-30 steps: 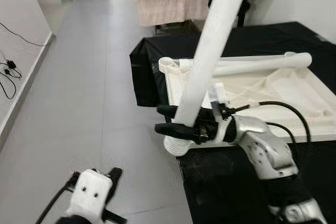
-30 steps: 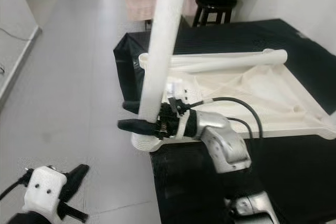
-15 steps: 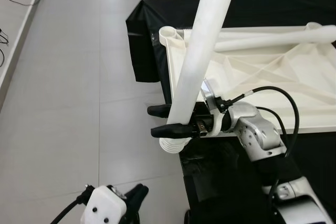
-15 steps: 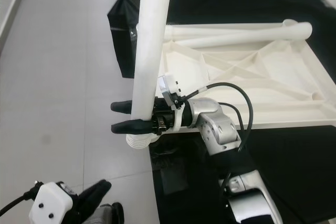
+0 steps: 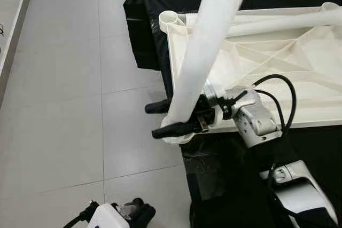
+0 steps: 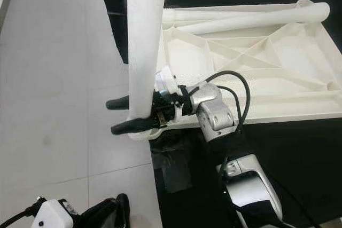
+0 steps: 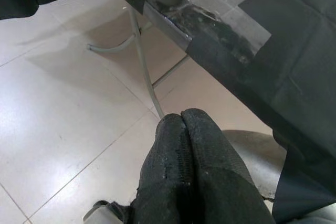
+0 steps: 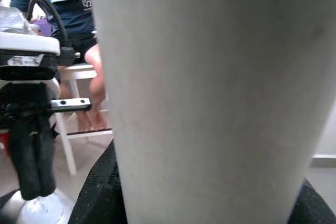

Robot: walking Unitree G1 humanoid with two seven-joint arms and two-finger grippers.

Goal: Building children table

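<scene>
Nearest me, in the air beside the table, the left gripper (image 6: 109, 212) hangs idle with its two fingers pressed together, holding nothing.

Above it, at the near corner of the tabletop (image 5: 299, 73), the right gripper (image 5: 170, 117) is clamped on the leg (image 5: 206, 46), one finger on each side of its lower end. The leg stands tilted, its foot at the corner socket, its upper end leaning out toward the camera. I can't tell whether the end is seated in the socket or only resting on its rim.

That is where I'd worry. The grip is low and the leg is long, so the free end could swing and twist in the fingers. If it goes in at this slant it may jam or skid off the rim. The corner also juts past the edge of the black table (image 5: 320, 148), so a hard push could tip or slide the tabletop.

Farther back a second leg (image 6: 251, 20) lies loose along the far rim and could roll if the tabletop jolts.
</scene>
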